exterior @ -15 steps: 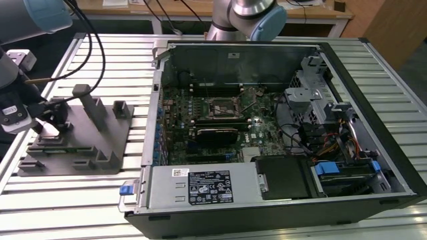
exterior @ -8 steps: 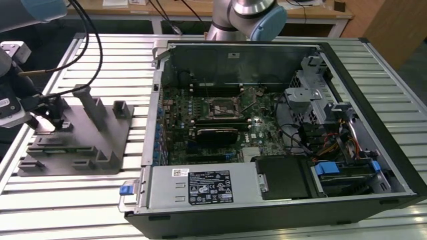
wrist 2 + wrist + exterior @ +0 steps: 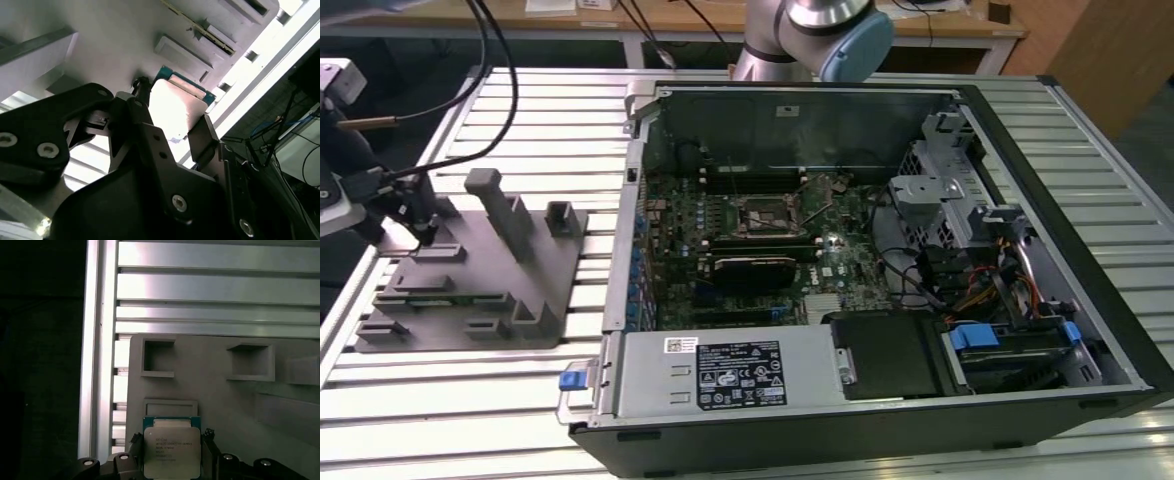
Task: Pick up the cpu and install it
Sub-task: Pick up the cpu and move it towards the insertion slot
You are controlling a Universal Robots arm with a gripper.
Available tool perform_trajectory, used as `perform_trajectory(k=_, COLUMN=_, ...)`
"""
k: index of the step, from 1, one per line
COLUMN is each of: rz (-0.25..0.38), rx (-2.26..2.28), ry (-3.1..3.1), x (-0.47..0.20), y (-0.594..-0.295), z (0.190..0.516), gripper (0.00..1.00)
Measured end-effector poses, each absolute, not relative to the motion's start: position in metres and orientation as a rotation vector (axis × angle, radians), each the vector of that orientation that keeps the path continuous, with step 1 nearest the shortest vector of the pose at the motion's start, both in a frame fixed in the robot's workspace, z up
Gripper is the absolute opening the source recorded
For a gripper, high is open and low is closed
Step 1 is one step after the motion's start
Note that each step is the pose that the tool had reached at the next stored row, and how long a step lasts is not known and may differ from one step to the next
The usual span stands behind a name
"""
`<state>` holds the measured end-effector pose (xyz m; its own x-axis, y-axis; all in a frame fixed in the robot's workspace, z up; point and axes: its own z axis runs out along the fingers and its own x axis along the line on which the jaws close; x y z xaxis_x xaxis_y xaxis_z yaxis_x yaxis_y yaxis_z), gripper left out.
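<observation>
The two black fingers (image 3: 202, 135) were pinching a small, flat, square cpu (image 3: 172, 107) with a pale silvery metal top and a thin green edge. One finger pressed on each side of it. In the first wrist view the cpu (image 3: 171, 452) sat between the finger tips, right over a big grey plastic tray (image 3: 215, 400) with square pockets and raised blocks. I could not tell if the cpu touched the tray or hung just above it. In the exterior view the fingers (image 3: 419, 215) pointed down at the tray (image 3: 467, 300), near its far edge. The tray lay flat on a silvery metal tabletop (image 3: 480, 400) made of long slats. It was on the exterior view's left, at about nine o'clock from a big black computer case (image 3: 854, 440). The case lay on its side with its cover off, just beside the tray. Inside it was a green board with a dark square socket (image 3: 765, 212) with a metal rim in the middle. The socket was well apart from the cpu. The shiny silver and grey-blue robot arm (image 3: 834, 35) rose at about twelve o'clock from the case.
</observation>
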<state>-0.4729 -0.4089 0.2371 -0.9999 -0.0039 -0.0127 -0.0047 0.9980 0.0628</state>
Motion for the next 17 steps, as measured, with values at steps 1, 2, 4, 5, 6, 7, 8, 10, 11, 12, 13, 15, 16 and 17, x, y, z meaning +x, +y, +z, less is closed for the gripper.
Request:
perform_trajectory(k=1, rz=0.098, rx=-0.007, ry=3.127, x=-0.473, y=-0.409, z=0.239, gripper=0.55)
perform_trajectory(k=2, rz=0.098, rx=-0.007, ry=3.127, x=-0.473, y=-0.409, z=0.242, gripper=0.55)
perform_trajectory(k=4, rz=0.098, rx=-0.007, ry=3.127, x=-0.473, y=-0.409, z=0.247, gripper=0.55)
perform_trajectory(k=5, rz=0.098, rx=-0.007, ry=3.127, x=-0.473, y=-0.409, z=0.251, gripper=0.55)
perform_trajectory(k=6, rz=0.098, rx=-0.007, ry=3.127, x=-0.473, y=-0.409, z=0.254, gripper=0.55)
perform_trajectory(k=7, rz=0.098, rx=-0.007, ry=3.127, x=-0.473, y=-0.409, z=0.257, gripper=0.55)
perform_trajectory(k=8, rz=0.098, rx=-0.007, ry=3.127, x=-0.473, y=-0.409, z=0.26, gripper=0.55)
perform_trajectory(k=10, rz=0.098, rx=-0.007, ry=3.127, x=-0.473, y=-0.409, z=0.268, gripper=0.55)
perform_trajectory(k=11, rz=0.098, rx=-0.007, ry=3.127, x=-0.473, y=-0.409, z=0.271, gripper=0.55)
perform_trajectory(k=12, rz=0.098, rx=-0.007, ry=3.127, x=-0.473, y=-0.409, z=0.274, gripper=0.55)
perform_trajectory(k=13, rz=0.098, rx=-0.007, ry=3.127, x=-0.473, y=-0.409, z=0.277, gripper=0.55)
perform_trajectory(k=15, rz=0.098, rx=-0.007, ry=3.127, x=-0.473, y=-0.409, z=0.281, gripper=0.55)
perform_trajectory(k=16, rz=0.098, rx=-0.007, ry=3.127, x=-0.473, y=-0.409, z=0.284, gripper=0.55)
perform_trajectory(k=17, rz=0.098, rx=-0.007, ry=3.126, x=-0.473, y=-0.409, z=0.286, gripper=0.55)
